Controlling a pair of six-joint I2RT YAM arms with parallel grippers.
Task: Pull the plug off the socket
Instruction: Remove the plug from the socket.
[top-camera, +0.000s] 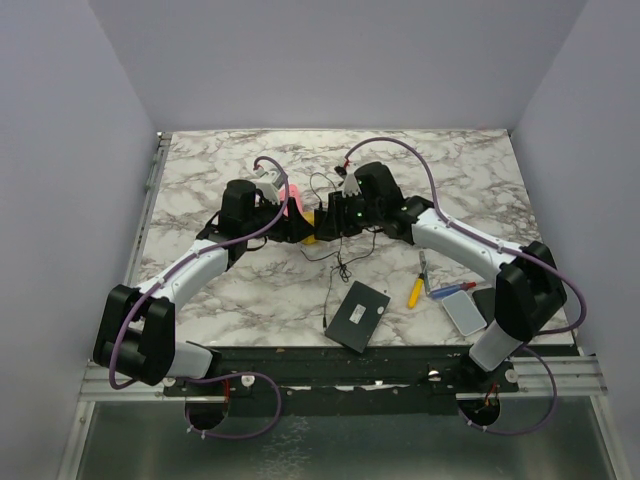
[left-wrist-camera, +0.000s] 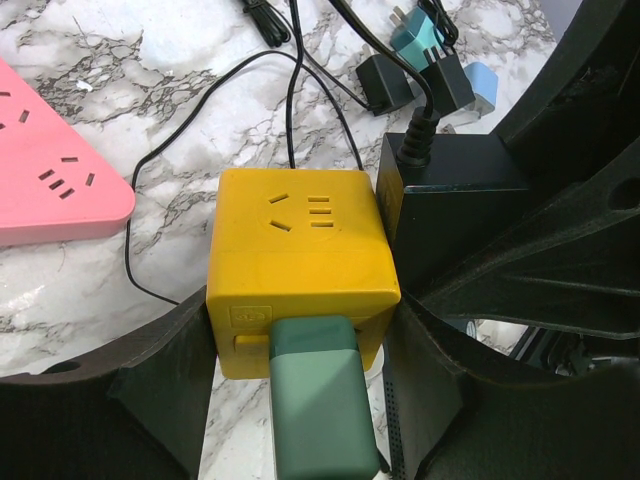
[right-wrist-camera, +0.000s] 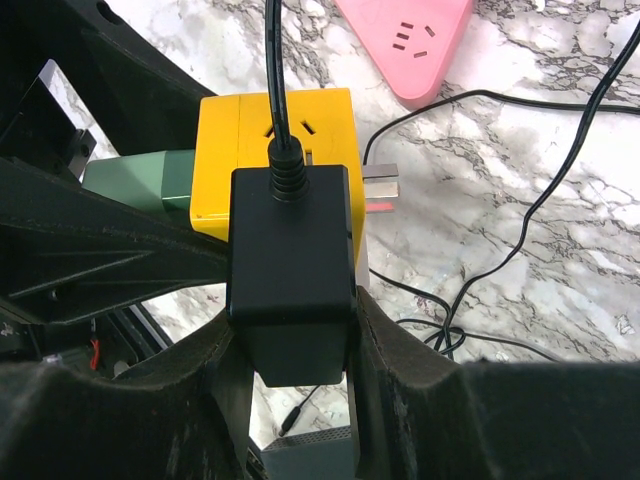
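A pink triangular plastic power strip (left-wrist-camera: 50, 180), loose black cables (left-wrist-camera: 291, 100) and spare plugs (left-wrist-camera: 440, 70) are crowding the yellow plastic cube socket (left-wrist-camera: 300, 240) in the middle of the marble table (top-camera: 260, 300). Both arms are reaching inward. The left gripper (left-wrist-camera: 300, 370) is clamping the cube, and the right gripper (right-wrist-camera: 295, 345) is squeezing the black boxy plug (right-wrist-camera: 290, 260) against its side. The plug's prongs are lying hidden.

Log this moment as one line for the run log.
left hand: shut on yellow cube | right hand: shut on black plug | plug: flush against cube, not yet out
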